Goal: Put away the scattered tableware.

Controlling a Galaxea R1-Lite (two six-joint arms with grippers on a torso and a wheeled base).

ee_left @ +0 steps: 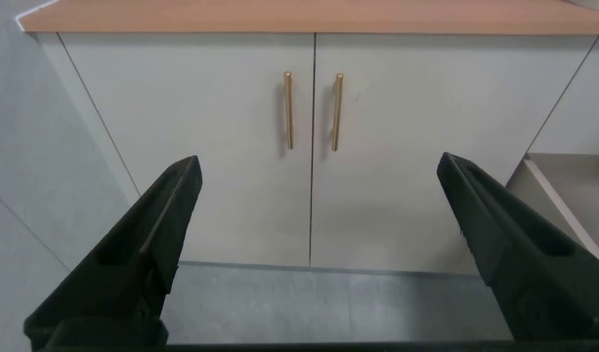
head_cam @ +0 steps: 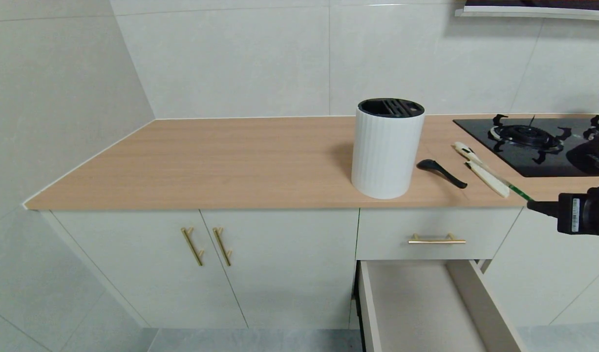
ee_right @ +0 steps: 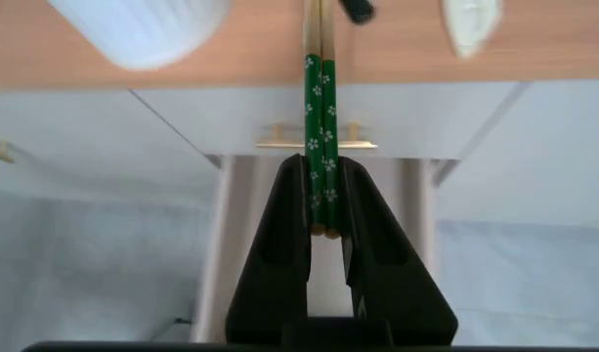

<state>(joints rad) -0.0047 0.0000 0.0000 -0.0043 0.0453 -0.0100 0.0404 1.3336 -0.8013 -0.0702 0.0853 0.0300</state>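
Now right gripper [ee_right: 323,171] pinches chopsticks [ee_right: 317,83] by their ends, likely for slotting into holder [head_cam: 387,151] ahead; left gripper [ee_left: 319,168] spread.

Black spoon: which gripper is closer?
Right. The right gripper, holding chopsticks, hangs at the counter edge near the black spoon; the left gripper faces the cabinet doors below.

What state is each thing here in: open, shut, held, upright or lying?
Left gripper: open, holding nothing.
Right gripper: shut on the chopsticks.
Lower drawer: pulled open.
Upper drawer: shut.
Cabinet doors: shut.
Utensil holder: upright.
Black spoon: lying on the counter.
White knife: lying on the counter.
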